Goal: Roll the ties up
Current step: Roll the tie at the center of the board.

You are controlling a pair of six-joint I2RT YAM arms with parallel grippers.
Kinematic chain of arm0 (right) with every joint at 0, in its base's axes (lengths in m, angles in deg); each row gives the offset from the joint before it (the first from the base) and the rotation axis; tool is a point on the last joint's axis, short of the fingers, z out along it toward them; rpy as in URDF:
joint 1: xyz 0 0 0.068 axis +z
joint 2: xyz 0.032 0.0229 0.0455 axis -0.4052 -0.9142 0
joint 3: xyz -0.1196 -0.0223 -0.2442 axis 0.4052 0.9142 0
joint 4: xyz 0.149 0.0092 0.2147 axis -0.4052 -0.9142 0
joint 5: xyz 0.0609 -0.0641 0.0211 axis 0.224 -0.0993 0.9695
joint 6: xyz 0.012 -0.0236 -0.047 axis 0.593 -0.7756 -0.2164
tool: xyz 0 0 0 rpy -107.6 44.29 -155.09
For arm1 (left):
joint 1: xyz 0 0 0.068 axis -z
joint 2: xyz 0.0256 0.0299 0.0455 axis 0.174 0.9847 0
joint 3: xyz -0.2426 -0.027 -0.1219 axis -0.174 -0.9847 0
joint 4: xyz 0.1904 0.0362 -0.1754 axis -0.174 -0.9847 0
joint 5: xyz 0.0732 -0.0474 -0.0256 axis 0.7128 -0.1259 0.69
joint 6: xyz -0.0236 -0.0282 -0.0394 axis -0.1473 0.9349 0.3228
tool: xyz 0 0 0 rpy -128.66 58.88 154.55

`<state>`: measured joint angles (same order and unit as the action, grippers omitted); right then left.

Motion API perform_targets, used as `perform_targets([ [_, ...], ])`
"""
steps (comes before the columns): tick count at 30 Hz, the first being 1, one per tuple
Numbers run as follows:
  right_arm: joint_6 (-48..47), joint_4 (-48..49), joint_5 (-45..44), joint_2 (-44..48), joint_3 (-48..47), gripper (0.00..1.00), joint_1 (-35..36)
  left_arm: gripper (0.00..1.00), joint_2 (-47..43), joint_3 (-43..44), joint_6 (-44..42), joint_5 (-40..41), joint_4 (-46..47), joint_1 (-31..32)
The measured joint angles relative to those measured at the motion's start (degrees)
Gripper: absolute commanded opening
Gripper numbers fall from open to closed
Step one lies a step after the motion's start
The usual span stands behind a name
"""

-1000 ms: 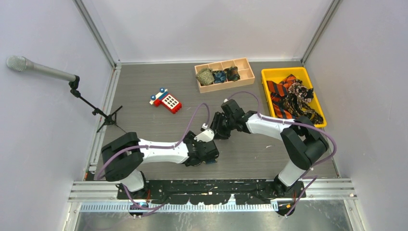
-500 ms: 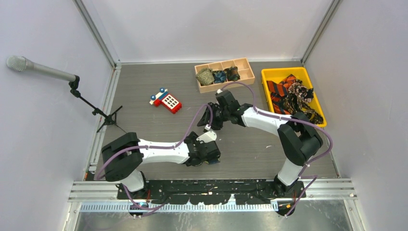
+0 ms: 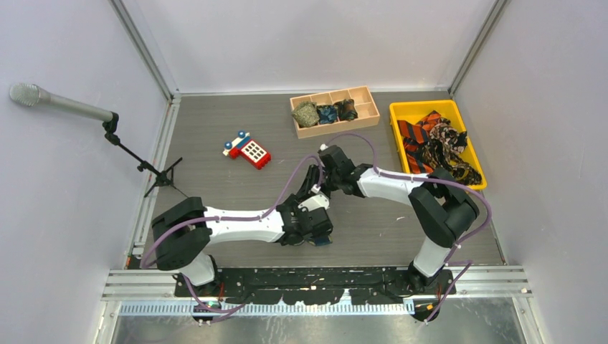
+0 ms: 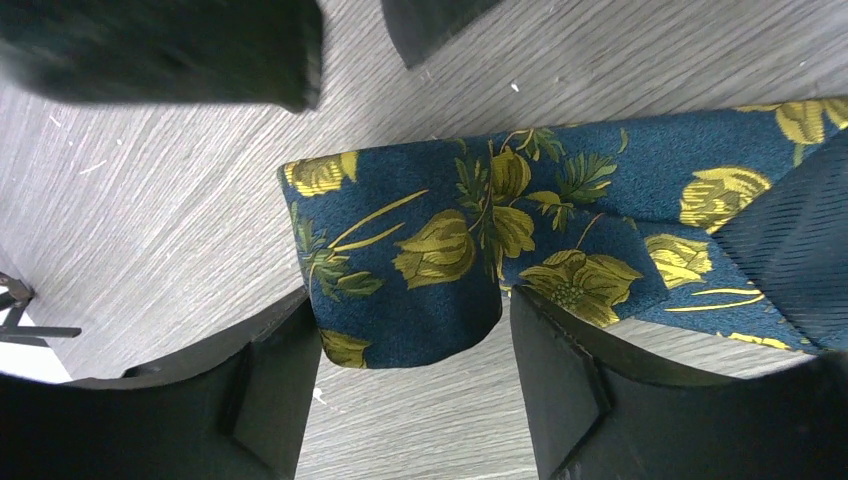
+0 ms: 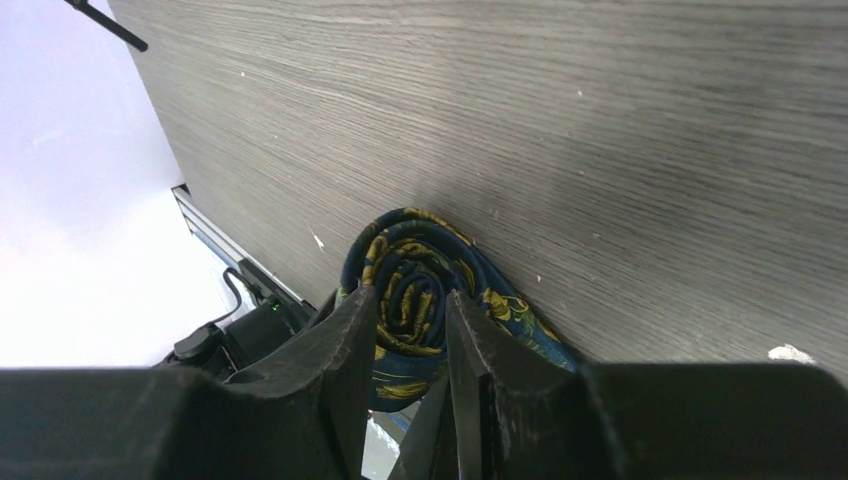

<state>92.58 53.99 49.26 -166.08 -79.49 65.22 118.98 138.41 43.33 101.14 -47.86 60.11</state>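
Observation:
A navy tie with yellow-gold flowers point(image 4: 420, 240) lies on the table as a coil, its loose tail running off to the right. The right wrist view shows its spiral end point(image 5: 415, 270). My left gripper point(image 4: 412, 300) is open, one finger on each side of the coil's near end. My right gripper point(image 5: 410, 295) hovers just over the coil with its jaws narrow but apart. Its dark fingers point(image 4: 200, 50) show the coil between them. In the top view both grippers, left point(image 3: 315, 228) and right point(image 3: 320, 192), meet mid-table and hide the coil.
A wooden tray point(image 3: 366, 115) at the back holds three rolled ties point(image 3: 327, 113). A yellow bin point(image 3: 401, 109) to its right holds loose ties point(image 3: 437, 147). A red-and-blue toy phone point(image 3: 247, 149) lies left of centre. A microphone stand point(image 3: 143, 165) is at the left wall.
My right gripper swung left, rose a little and narrowed its jaws. My left gripper edged right and spread its fingers a little wider.

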Motion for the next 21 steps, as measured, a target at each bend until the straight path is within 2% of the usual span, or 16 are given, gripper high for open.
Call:
perform_targets([
  [21, 1.0, 2.6, 0.5, 0.0, 4.7, 0.31, 0.3, 0.79, -1.1, 3.1, 0.3, -2.8, -3.0, 0.0],
])
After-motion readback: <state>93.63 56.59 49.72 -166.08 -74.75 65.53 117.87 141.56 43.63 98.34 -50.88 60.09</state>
